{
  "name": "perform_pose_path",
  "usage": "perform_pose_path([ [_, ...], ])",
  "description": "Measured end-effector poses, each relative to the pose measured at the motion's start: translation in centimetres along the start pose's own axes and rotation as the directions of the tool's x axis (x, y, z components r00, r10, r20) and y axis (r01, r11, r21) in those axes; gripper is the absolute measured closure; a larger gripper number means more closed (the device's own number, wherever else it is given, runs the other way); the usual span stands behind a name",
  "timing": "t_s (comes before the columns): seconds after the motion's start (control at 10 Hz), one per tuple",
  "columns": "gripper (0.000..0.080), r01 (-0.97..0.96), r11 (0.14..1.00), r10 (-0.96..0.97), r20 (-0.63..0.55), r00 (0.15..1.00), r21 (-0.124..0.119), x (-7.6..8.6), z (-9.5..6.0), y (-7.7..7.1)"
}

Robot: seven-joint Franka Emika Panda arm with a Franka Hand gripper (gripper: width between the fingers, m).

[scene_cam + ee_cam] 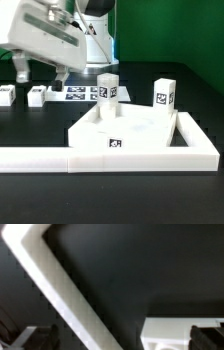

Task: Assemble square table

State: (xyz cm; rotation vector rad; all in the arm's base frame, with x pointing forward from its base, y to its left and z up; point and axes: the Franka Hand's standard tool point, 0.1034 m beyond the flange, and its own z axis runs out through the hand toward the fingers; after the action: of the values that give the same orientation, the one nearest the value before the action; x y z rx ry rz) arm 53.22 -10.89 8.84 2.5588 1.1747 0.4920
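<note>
Hanging in the upper left of the exterior view, the tool (41,72) has its fingers spread wide and empty over a loose leg (6,95) at the left edge and a second loose leg (37,95) beside it, with the marker board (84,93) just right of them. The square slab (125,128) lies at centre frame against the L-shaped barrier (100,157), which walls its lower and right edges. A left upright leg (108,95) and a right upright leg (165,96) stand at its far corners, and bare bench (30,125) lies open to its left.
</note>
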Motion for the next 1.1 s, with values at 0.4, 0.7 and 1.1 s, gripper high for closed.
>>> perform_pose_path([
  [0.4, 0.015, -0.322, 0.946, 0.321, 0.055, 0.946, 0.021, -1.0, -0.3, -0.6],
  [0.7, 0.015, -0.439, 0.898, 0.438, 0.06, 0.897, 0.013, -1.2, -0.2, -0.5],
  [1.1, 0.015, -0.526, 0.847, 0.502, 0.206, 0.84, 0.083, -4.2, -0.6, -2.0],
])
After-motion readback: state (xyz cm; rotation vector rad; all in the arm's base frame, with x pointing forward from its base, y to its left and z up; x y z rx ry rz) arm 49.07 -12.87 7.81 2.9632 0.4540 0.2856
